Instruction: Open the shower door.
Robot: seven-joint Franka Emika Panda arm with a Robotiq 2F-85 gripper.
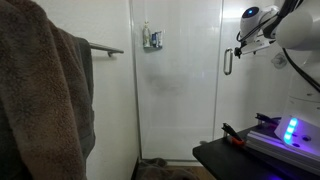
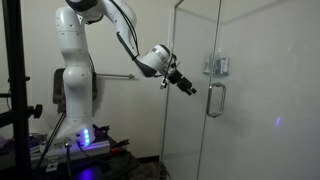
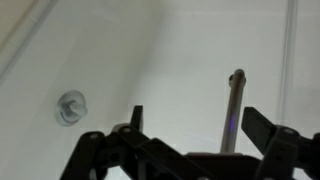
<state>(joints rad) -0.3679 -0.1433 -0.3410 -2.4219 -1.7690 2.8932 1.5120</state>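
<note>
Spread wide and empty, hand (image 3: 192,120) poised near the chrome handle (image 3: 232,110), seen ahead between the fingers (image 3: 135,118), apparently not yet touched. Shower door (image 2: 197,135) seemingly shut, no gap showing at its handle edge. Approach nearly done; closing on the handle and pulling yet to come.

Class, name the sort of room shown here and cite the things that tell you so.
Probably a bathroom: a glass shower door with a chrome handle, a wall-mounted towel bar, and a hanging brown towel.
</note>
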